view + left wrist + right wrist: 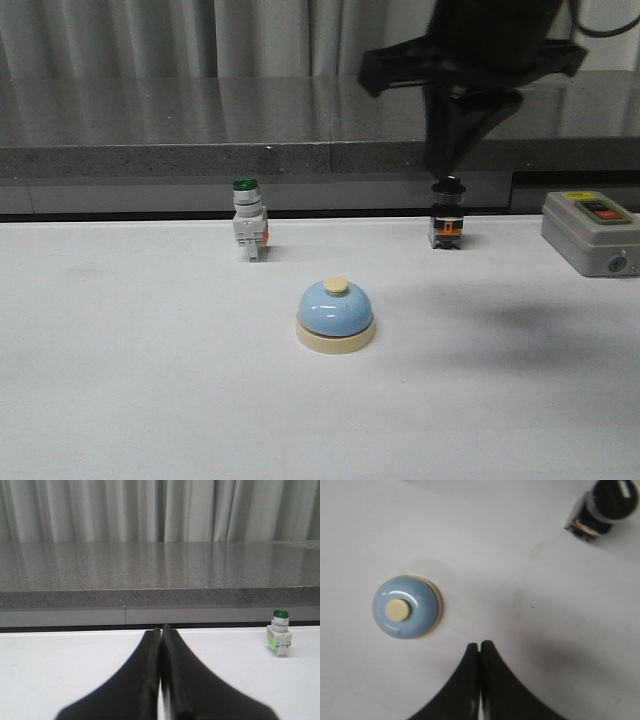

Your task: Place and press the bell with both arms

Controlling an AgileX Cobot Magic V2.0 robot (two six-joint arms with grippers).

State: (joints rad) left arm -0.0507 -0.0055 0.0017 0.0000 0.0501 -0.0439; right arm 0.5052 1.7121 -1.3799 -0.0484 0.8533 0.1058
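The bell [336, 316] sits upright on the white table [130, 380], forward of the green-capped switch [248, 231] and the black-capped switch [447, 225] (a grey box with a red button [592, 232] stands at the far right). The right gripper [479, 646] hangs above the table beside the bell, its fingers pressed together and empty. The left gripper [161, 629] is likewise closed on nothing, though its height over the table is hard to judge.

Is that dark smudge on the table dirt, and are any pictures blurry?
Front view: soft shadow on the white table, under the raised right arm; right wrist view: mildly blurred, glare on the light-blue dome-shaped bell; left wrist view: sharp.
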